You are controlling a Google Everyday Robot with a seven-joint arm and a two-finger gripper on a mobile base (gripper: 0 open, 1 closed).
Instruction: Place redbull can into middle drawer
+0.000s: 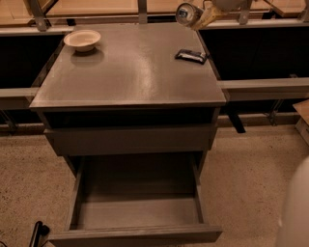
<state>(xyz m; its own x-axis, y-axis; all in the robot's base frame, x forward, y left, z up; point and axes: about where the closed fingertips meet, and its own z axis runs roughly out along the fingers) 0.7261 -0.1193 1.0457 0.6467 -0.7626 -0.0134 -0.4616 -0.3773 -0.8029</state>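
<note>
My gripper (199, 15) is at the top right of the camera view, above the cabinet's far right corner. It is shut on the redbull can (185, 13), a slim silver can with bluish markings, held tilted on its side with its shiny round top facing left. The middle drawer (137, 212) is pulled open at the bottom of the view. It is a wide shallow grey tray and nothing lies in it. The can is high above and behind the drawer.
A cream bowl (82, 39) sits at the cabinet top's far left. A flat dark packet (191, 56) lies at the far right. A plain grey front panel (128, 139) is shut above the open drawer. White robot body (294, 212) fills the bottom right corner.
</note>
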